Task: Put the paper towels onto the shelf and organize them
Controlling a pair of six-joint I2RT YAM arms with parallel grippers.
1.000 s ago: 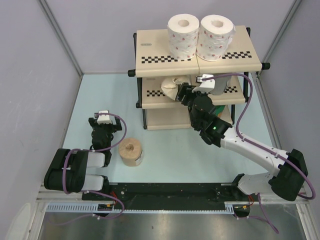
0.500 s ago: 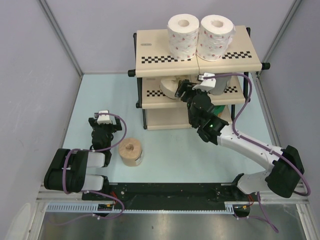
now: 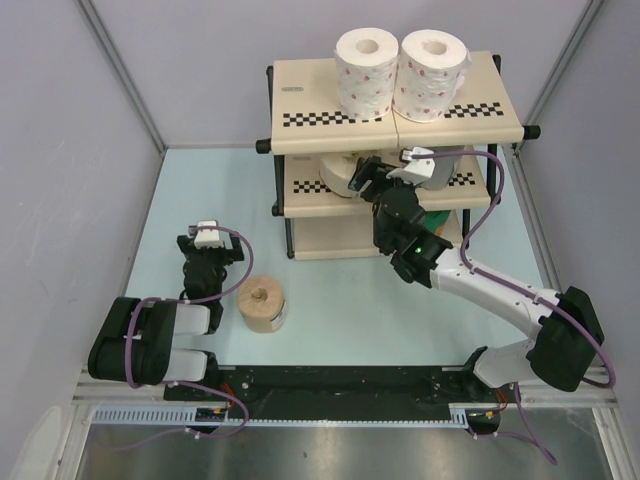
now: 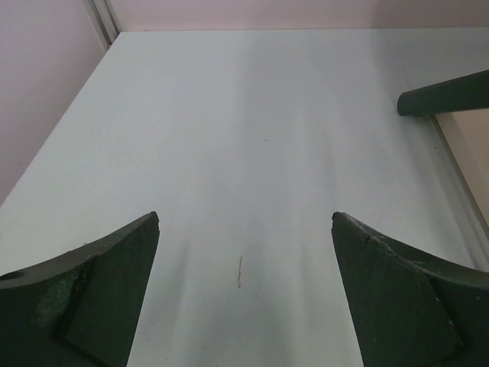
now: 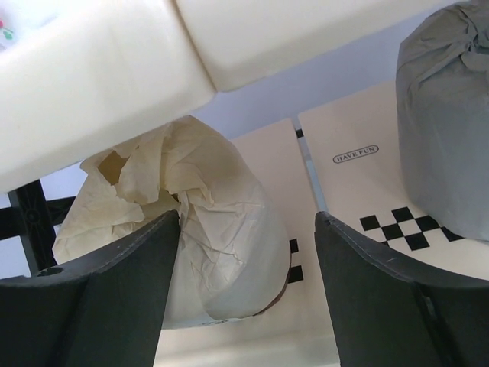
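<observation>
The shelf (image 3: 310, 100) stands at the back with two white red-dotted rolls (image 3: 365, 62) on its top tier. My right gripper (image 3: 362, 178) reaches into the middle tier. In the right wrist view the right gripper (image 5: 246, 218) is open. The crumpled cream roll (image 5: 221, 237) lies tilted on the middle panel (image 5: 344, 191), against the left finger (image 5: 114, 298). The grey roll (image 5: 443, 138) stands to its right. The tan-brown roll (image 3: 262, 303) stands on the table. My left gripper (image 3: 207, 248) is just left of it, and in the left wrist view it (image 4: 246, 218) is open and empty. I see a green object partly hidden behind my right arm.
The top tier's underside (image 5: 114, 84) hangs close above the right gripper. A black shelf leg (image 4: 443, 93) shows at the right of the left wrist view. Grey walls close in the pale table (image 3: 200, 190) on three sides.
The right gripper has moved a little farther into the middle tier, towards the back left, with the cream roll at its jaws. The left arm has not moved.
</observation>
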